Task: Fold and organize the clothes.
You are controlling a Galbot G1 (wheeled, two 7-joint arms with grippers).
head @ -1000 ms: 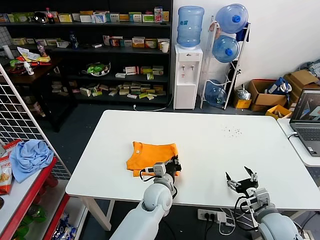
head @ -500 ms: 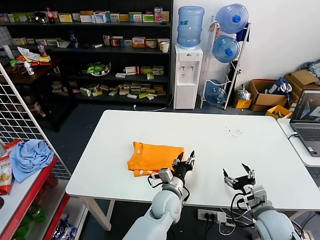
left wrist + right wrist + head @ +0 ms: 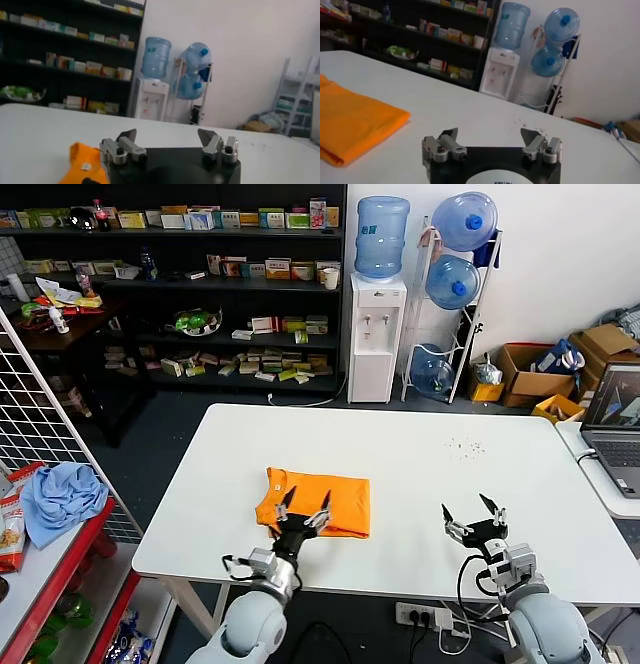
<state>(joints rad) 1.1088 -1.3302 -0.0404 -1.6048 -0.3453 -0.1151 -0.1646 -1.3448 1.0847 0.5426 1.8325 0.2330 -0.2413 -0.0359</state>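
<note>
We see the folded shirt [image 3: 320,502] lying lengthwise along the table's [image 3: 450,484] near edge, both grippers [image 3: 303,511] [image 3: 474,518] spread apart, empty.

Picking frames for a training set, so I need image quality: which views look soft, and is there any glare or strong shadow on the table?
Head view: even lighting, no glare on the white table; orange T-shirt crisp. Left wrist view: left gripper open and sharp, shelves and water bottles behind it soft. Right wrist view: right gripper open and sharp, the shirt's near edge casts a faint shadow, background mildly soft.
</note>
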